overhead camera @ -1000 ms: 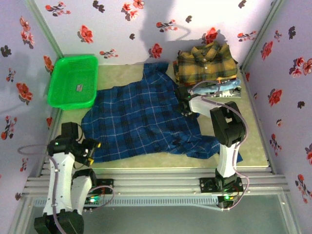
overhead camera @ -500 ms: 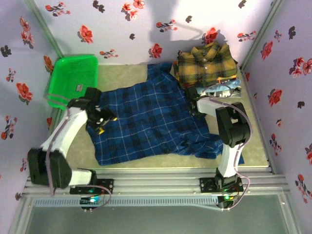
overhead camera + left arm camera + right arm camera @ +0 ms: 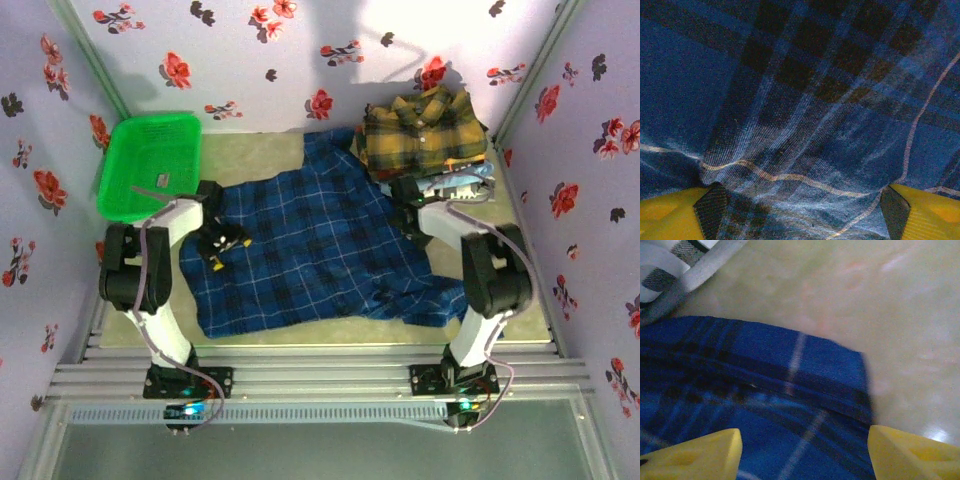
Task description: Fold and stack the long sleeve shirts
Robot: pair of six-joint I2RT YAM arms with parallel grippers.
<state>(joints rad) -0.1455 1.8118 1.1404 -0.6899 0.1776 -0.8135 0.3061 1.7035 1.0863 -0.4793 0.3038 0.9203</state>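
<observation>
Blue plaid shirt (image 3: 310, 250) covers the mid-desk; basket (image 3: 150, 165) blocks far left, shirt stack (image 3: 425, 135) far right; bare desk (image 3: 250, 155) shows only around the blue shirt's edges.

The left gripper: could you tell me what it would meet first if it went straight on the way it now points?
The blue plaid shirt: its cloth lies right ahead, between the open fingers of the left gripper, apparently very close.

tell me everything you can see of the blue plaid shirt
The blue plaid shirt is dark blue woven cloth with black checks and thin white lines. It lies spread flat on the table, rumpled at its near right corner, its far end reaching up beside the yellow shirt. The left pincer, open, sits on its left part, puckering the cloth; the right pincer, open, is at its right edge.
</observation>
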